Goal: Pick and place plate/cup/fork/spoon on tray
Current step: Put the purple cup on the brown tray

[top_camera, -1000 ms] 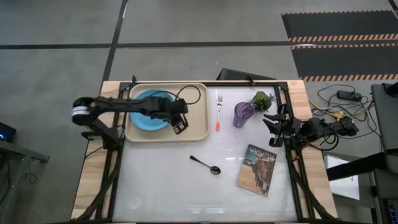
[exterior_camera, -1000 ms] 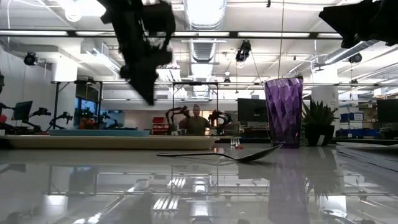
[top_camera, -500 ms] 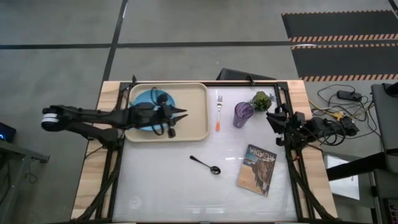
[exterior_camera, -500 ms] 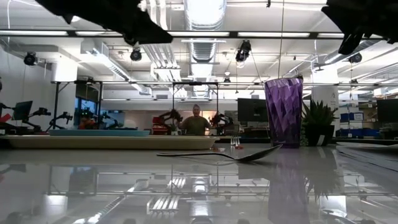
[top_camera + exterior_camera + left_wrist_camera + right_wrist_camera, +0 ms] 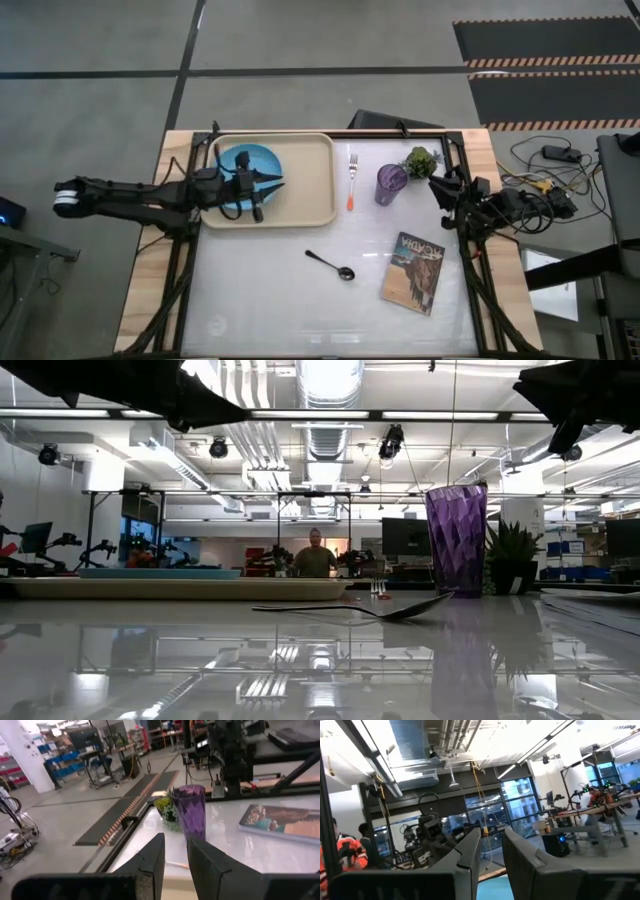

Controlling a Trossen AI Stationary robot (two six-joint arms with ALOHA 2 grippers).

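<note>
The light-blue plate (image 5: 240, 160) lies flat in the left half of the cream tray (image 5: 315, 190) at the table's far left. My left gripper (image 5: 280, 182) hovers level over the plate, pointing toward the table's right, its fingers (image 5: 152, 860) drawn close and empty. The purple cup (image 5: 390, 183) stands upright right of the fork (image 5: 352, 180), which lies flat beside the tray. The dark spoon (image 5: 330, 265) lies mid-table. My right gripper (image 5: 435, 185) waits at the right edge near the cup, empty.
A small green potted plant (image 5: 421, 160) stands just beyond the cup. A picture-cover book (image 5: 412, 272) lies at the near right. Bare table spreads around the spoon and toward the near edge. A person stands in the room beyond the table (image 5: 315, 555).
My left gripper has risen from pointing down over the tray's middle, tipped up to level, and drawn back toward the table's left edge. The plate stays flat on the tray.
</note>
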